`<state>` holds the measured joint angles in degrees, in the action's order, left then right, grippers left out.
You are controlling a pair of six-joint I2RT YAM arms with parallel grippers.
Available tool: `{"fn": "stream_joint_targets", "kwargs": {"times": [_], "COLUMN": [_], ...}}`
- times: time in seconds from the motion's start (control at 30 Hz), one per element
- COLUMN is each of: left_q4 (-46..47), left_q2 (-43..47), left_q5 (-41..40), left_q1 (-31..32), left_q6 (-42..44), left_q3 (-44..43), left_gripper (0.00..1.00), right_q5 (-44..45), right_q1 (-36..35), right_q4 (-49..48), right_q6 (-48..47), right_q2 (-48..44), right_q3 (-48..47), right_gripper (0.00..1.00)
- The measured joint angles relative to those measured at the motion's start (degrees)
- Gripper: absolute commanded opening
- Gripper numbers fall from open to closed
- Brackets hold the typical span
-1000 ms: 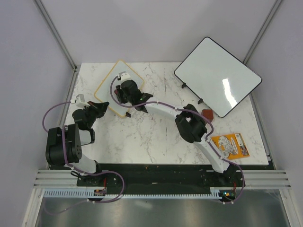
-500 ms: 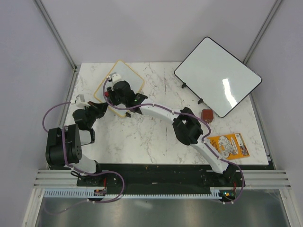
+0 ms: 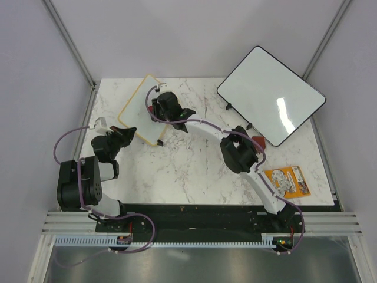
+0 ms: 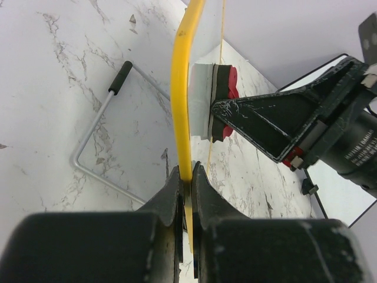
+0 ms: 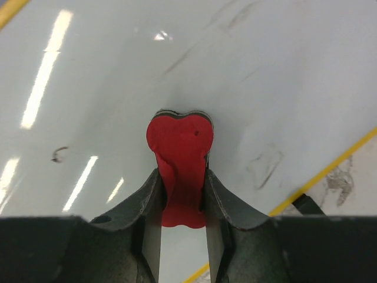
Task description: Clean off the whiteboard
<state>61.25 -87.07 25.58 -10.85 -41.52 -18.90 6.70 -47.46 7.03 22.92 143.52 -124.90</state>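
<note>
Left tool: I clamped the whiteboard frame, steadying it (tilted). Right tool: pinched the eraser flat for wiping.

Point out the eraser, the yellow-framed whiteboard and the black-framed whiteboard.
eraser (image 5: 179,147): right wrist view, on its red body.
yellow-framed whiteboard (image 3: 137,112): top view, on its white face.
black-framed whiteboard (image 3: 271,97): top view, middle of its face.
</note>
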Motion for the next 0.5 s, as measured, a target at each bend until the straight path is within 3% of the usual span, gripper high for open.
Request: {"fn": "stream_joint_targets", "kwargs": {"times": [0.5], "left_q4": [-0.1], "left_q2": [0.2], "left_q5": [0.0], "left_q1": [0.1], "left_q6": [0.4], "left_q3": [0.0], "left_gripper": [0.02], "right_q5": [1.9], "right_q1": [-2.7], "right_q4": [1.2], "right_q6": [-6.8], "right_q2": [-2.7], "right_q3": [3.9], "right_gripper": [0.00]}}
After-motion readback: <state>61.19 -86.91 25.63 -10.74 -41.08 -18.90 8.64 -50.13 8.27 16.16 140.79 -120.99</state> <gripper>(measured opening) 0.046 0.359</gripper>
